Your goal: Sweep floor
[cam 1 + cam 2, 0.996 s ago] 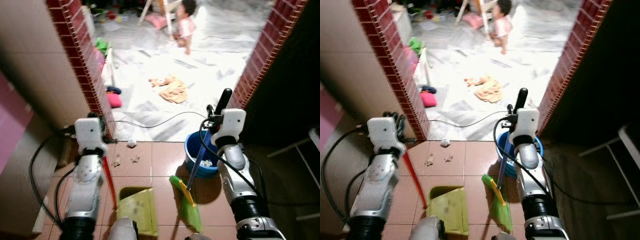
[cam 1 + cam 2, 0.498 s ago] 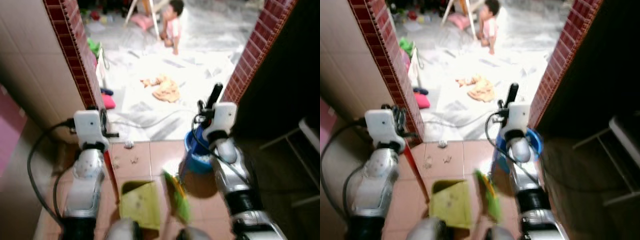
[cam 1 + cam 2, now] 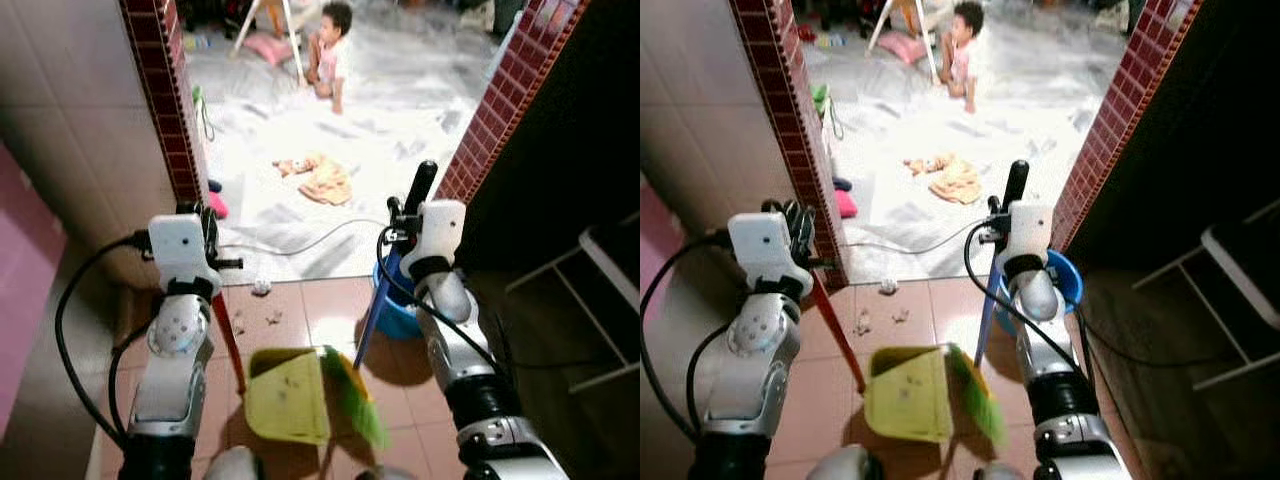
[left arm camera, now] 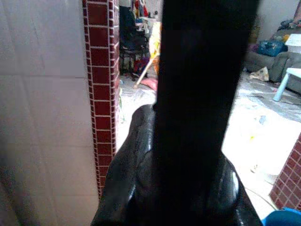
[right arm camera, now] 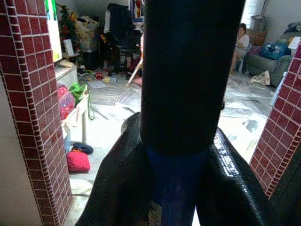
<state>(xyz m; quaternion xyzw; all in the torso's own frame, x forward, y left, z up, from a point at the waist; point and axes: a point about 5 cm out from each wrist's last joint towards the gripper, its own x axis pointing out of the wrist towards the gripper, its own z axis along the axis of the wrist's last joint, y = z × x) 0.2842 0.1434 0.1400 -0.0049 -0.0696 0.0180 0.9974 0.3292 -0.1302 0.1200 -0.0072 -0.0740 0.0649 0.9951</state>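
Observation:
My left gripper (image 3: pixel 206 236) is shut on the red handle (image 3: pixel 229 341) of a yellow-green dustpan (image 3: pixel 288 396) that hangs just above the brown tiles in front of me. My right gripper (image 3: pixel 408 212) is shut on the broom's black grip (image 3: pixel 421 184). The blue broom handle (image 3: pixel 372 308) slants down to green bristles (image 3: pixel 354 402), which lie against the dustpan's right edge. A crumpled paper ball (image 3: pixel 262 287) and small scraps (image 3: pixel 272 317) lie on the tiles beyond the dustpan. In the wrist views each handle (image 4: pixel 202 94) (image 5: pixel 176 183) runs between the black fingers.
A blue bucket (image 3: pixel 402 318) stands behind the broom handle. Red brick pillars (image 3: pixel 168 100) (image 3: pixel 512 100) frame the doorway. Beyond it are a black cable (image 3: pixel 300 246), a tan cloth (image 3: pixel 326 181) and a child (image 3: pixel 328 55) sitting on the pale floor. A white frame (image 3: pixel 600 300) stands at the right.
The broom head has swept left, from a gap beside the dustpan to right against its edge. The whole picture has shifted as the camera moved.

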